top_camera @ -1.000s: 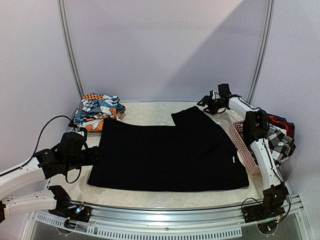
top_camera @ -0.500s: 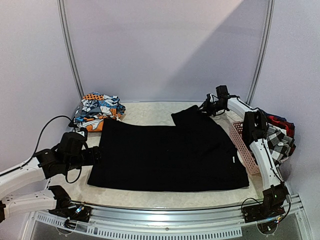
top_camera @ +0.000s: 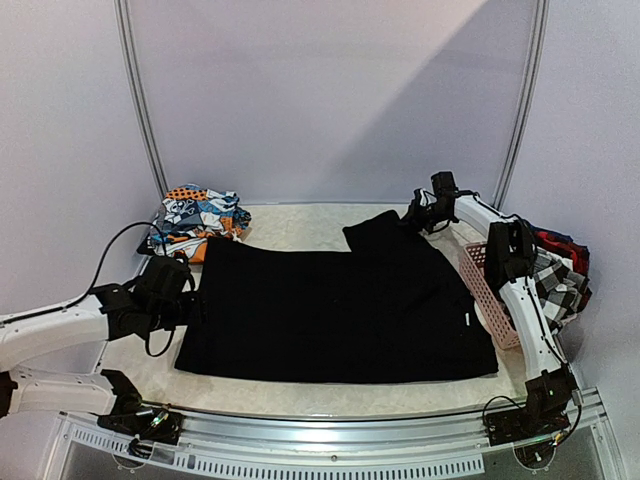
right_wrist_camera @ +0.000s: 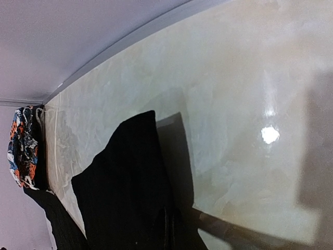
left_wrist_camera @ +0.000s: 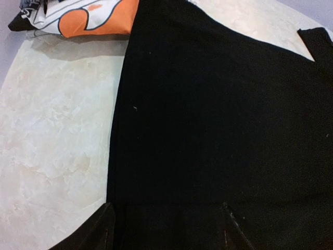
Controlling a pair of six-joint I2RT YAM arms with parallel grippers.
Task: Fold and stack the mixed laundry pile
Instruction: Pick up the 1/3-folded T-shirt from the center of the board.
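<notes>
**Materials and shapes**
- The black garment (top_camera: 340, 310) is plain matte cloth. It lies flat as a broad, roughly rectangular sheet over the middle of the bench (top_camera: 290, 225), reaching close to the near edge. A narrower flap runs from it toward the far right corner and rises to a soft peak.
- The bench top is glossy cream with faint marbling.
- The printed pieces (top_camera: 195, 220), in orange, blue and white, lie bunched in the far left corner. They touch the far left corner of the black garment.
- The pink basket (top_camera: 487, 290) is perforated plastic and sits along the right edge, just beside the black garment.
- The checked garment (top_camera: 560, 285) and the red/navy plaid (top_camera: 560, 243) lie crumpled in the basket and spill past the right edge.

**End effectors**
- The left gripper (left_wrist_camera: 166, 205) is at the left edge of the black garment. Its fingers are spread wide with nothing between them. One fingertip is at the hem and the other is over the cloth.
- The right gripper (top_camera: 412, 216) is at the peak of the flap near the far right corner.

**Limits of visibility**
- In the right wrist view the black fingers merge with the black cloth, so their spacing and any grip cannot be determined.
- The left wrist view crops the fingers at the frame bottom, and contact with the cloth cannot be confirmed.
- The right arm hides part of the basket.
</notes>
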